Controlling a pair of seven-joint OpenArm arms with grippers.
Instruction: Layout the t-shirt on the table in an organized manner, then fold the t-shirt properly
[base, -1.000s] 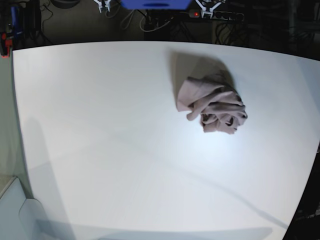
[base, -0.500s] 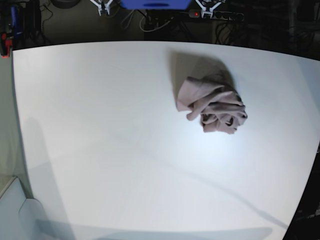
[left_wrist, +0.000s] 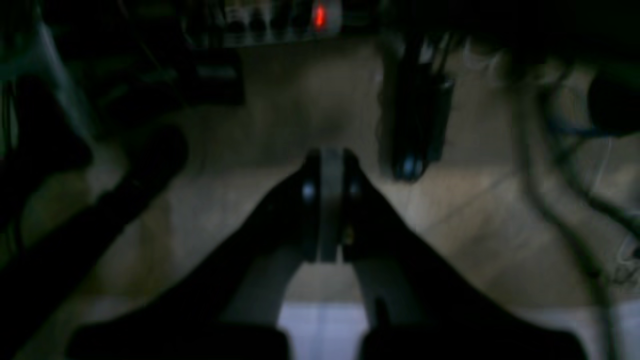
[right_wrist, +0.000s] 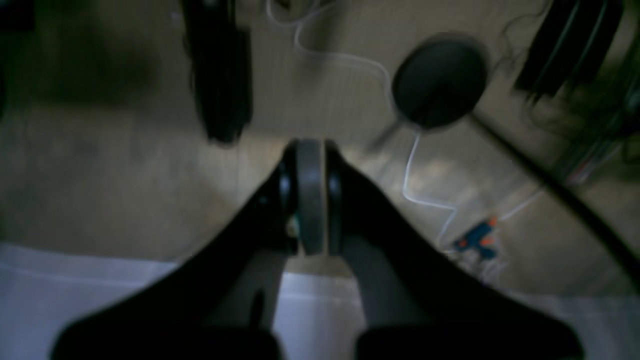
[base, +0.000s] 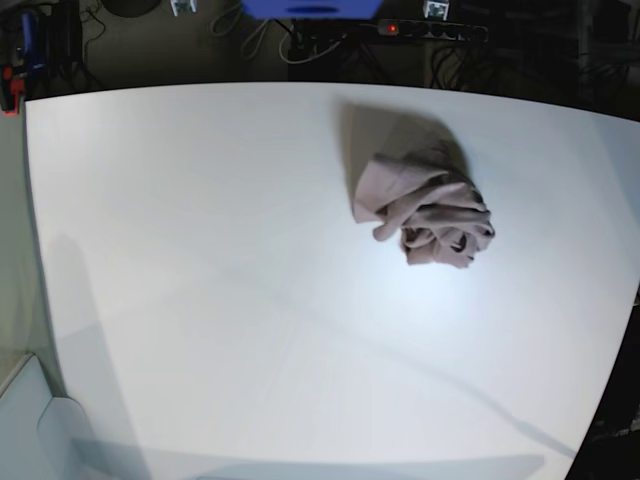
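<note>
T-shirt (base: 425, 212) sat crumpled in a tight mauve-pink wad on the table (base: 200, 280), well toward the table's far edge and off to the right of its middle in the base view. Sleeves and collar couldn't be told apart in the bundle; nothing was spread flat. Nothing touched the shirt.

Both arms were moving upward past the table's far edge, well apart from the shirt. In the base view only small white bits of them showed at the very top of the frame, over the dark floor beyond the table.

Left gripper (left_wrist: 330, 200): jaws pressed together, pads meeting on a pale strip between them, nothing held. It pointed out over the brown floor past the table edge, with only a sliver of white tabletop (left_wrist: 325, 325) visible under the fingers. A power strip with a red light (left_wrist: 320, 15) lay ahead of it on the floor.

Right gripper (right_wrist: 310, 195): jaws also closed on themselves, empty. Same pose, aimed outward over the floor, with the table's white edge (right_wrist: 75, 295) beneath the fingers. White cable (right_wrist: 415, 165) and a dark round base (right_wrist: 440, 82) lay on the floor ahead of it.

Both wrist views were dim and blurred, finer detail not readable
</note>
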